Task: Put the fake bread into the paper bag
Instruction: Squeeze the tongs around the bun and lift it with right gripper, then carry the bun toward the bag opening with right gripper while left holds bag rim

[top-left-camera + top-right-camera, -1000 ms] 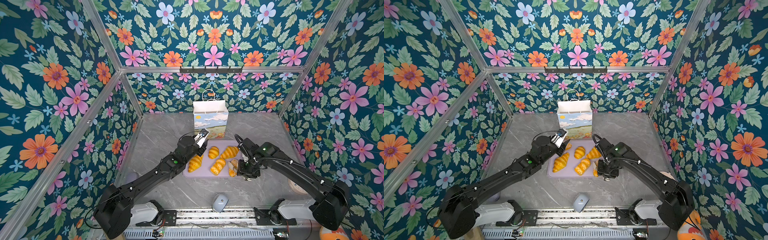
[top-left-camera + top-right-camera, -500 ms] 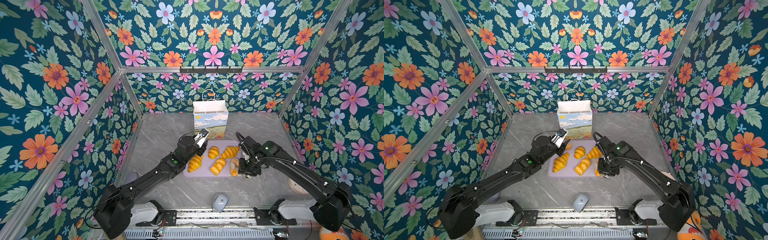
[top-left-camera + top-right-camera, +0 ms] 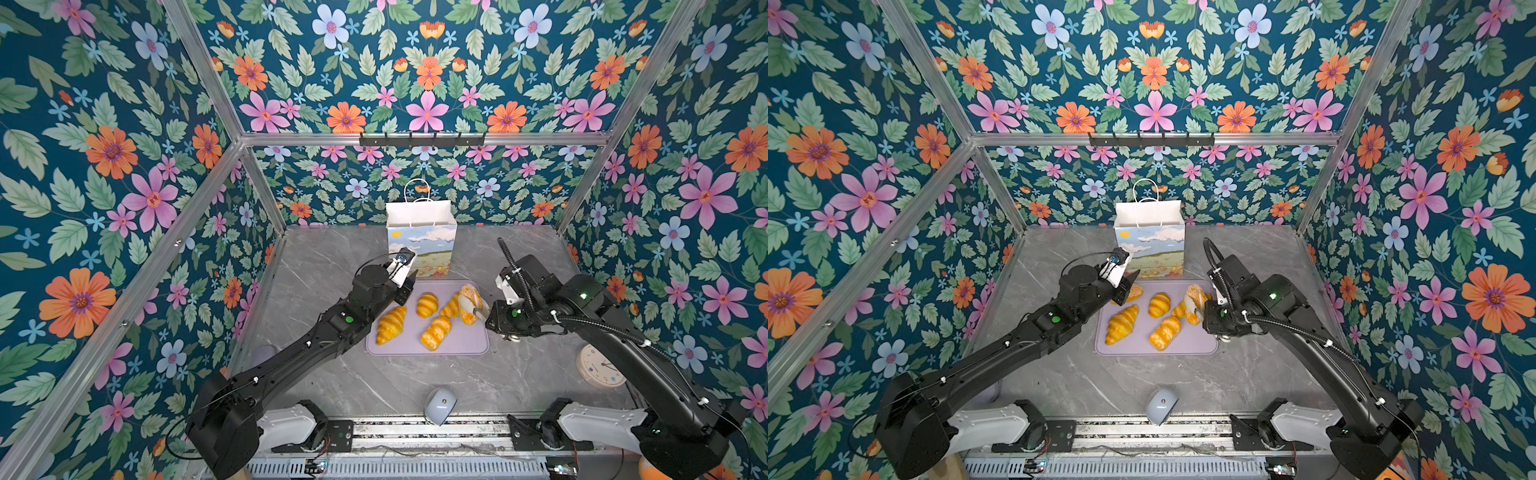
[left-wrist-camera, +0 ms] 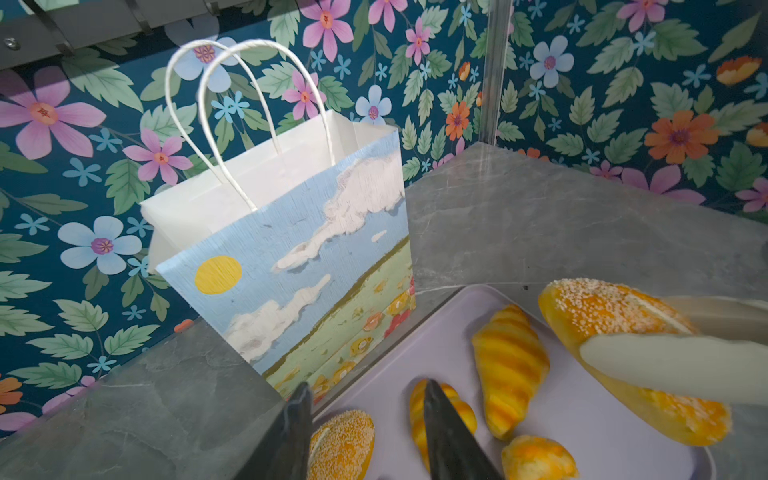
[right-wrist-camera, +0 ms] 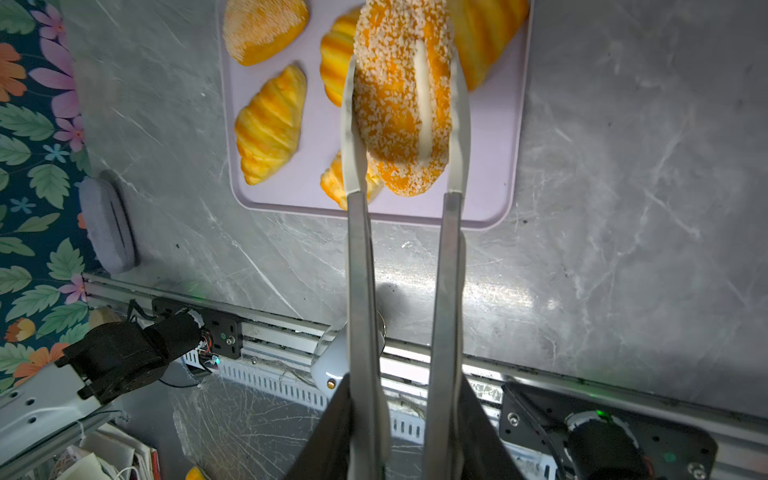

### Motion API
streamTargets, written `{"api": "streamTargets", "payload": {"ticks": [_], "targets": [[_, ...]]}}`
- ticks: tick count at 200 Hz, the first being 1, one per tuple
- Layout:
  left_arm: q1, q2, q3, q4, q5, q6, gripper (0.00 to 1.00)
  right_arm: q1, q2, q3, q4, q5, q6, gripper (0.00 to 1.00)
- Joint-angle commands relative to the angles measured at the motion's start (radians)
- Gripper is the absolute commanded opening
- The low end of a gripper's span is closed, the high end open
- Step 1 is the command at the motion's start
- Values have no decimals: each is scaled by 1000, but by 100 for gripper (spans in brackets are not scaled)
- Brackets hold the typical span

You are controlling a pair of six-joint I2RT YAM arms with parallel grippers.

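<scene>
Rails (image 3: 415, 432) run along the near edge of the grey table (image 3: 374, 386). A pale mouse (image 3: 440, 409) lies just beyond them, and a small clock (image 3: 600, 365) lies flat off to the right.

Further in sits a lilac tray (image 3: 457, 348) with the bread on it. Four ridged pieces lie there untouched: a croissant (image 3: 391, 325) at the left, a long roll (image 3: 435, 332) beside it, a short round roll (image 3: 427, 304) behind those, and another croissant (image 3: 451, 306) towards the right.

The right gripper (image 5: 403, 386) is squeezed onto a pair of tongs (image 5: 446, 257). The white tips of the tongs are clamped on a seeded bun (image 5: 395, 104), one on each side. That bun is held above the right part of the tray, and it is roughly level, lengthwise front to back.

The left gripper (image 4: 368, 384) hovers over the tray's far left corner with its fingers apart and nothing clamped between them. The second seeded bun (image 4: 340, 444) lies on the tray right under it. Whether a finger touches that bun cannot be told.

Just past the tray's far edge stands the paper bag (image 3: 422, 245), upright with its mouth open, white inside, its cord handles (image 4: 232, 124) raised. The bottom inside the bag is out of sight.
</scene>
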Motion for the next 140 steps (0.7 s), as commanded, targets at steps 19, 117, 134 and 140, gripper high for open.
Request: {"api": "streamTargets", "payload": {"ticks": [19,117,134,140], "targets": [[63,27,160,-187,-69,-239,52,-93,-20,87,25,-7,-168,30],[333,240,531,-400,166,-562,58,-314,83,271,223,-183,-449,27],[343,295,594,-434,204,-563,58,-353,110,297,261,-211,-488,28],[345,317,617,-447,215,-562,58,-366,119,304,274,-221,-499,29]]}}
